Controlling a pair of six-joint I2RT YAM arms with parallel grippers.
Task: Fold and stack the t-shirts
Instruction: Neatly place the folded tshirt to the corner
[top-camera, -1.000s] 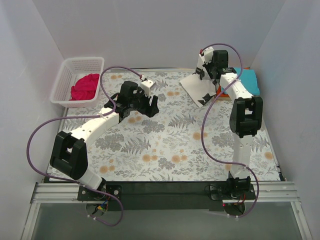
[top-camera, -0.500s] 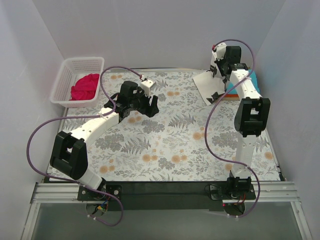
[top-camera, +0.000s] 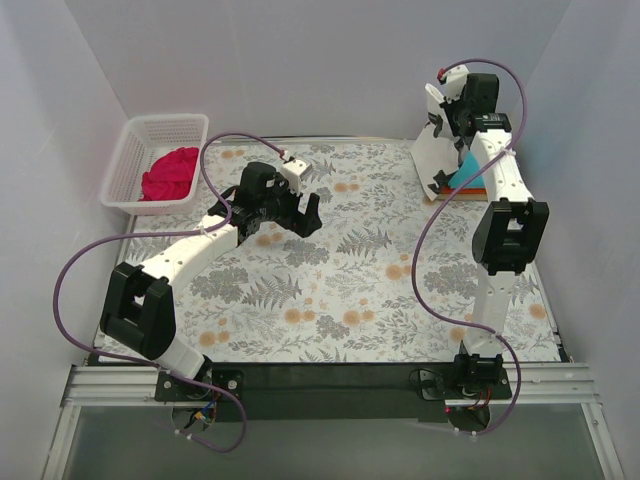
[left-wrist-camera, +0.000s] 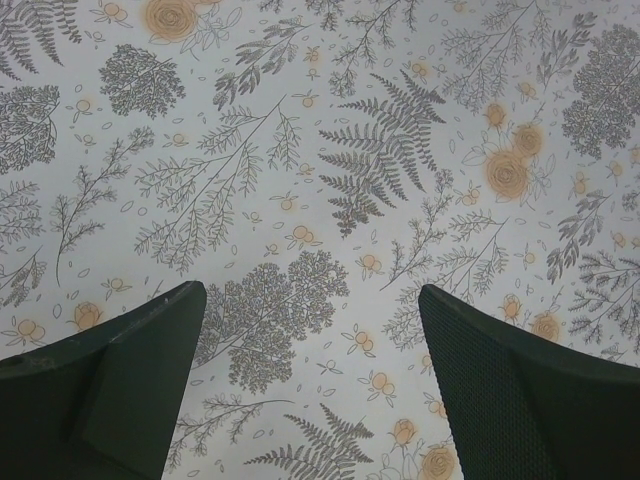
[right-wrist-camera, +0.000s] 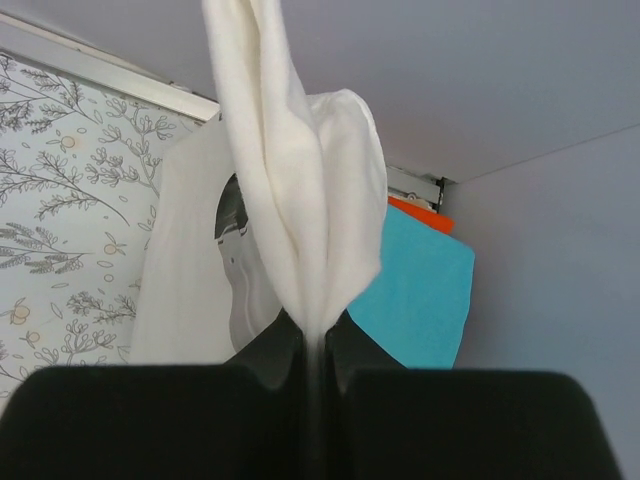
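My right gripper is shut on a bunched fold of the off-white t-shirt, which hangs lifted over the back right corner. In the right wrist view the cloth rises out of the closed jaws of the right gripper. Behind it lie the teal t-shirt and, under that, an orange t-shirt; both also show in the top view as teal and orange. A magenta t-shirt lies crumpled in the basket. My left gripper hovers open over the bare covering.
The white mesh basket stands at the back left corner. The floral table covering spans the table. White walls close in the back and both sides, and the right arm is close to the right wall.
The right arm has carried the off-white t-shirt up and to the right, over the teal and orange pile. The left gripper's jaws have opened wider; its arm stays put.
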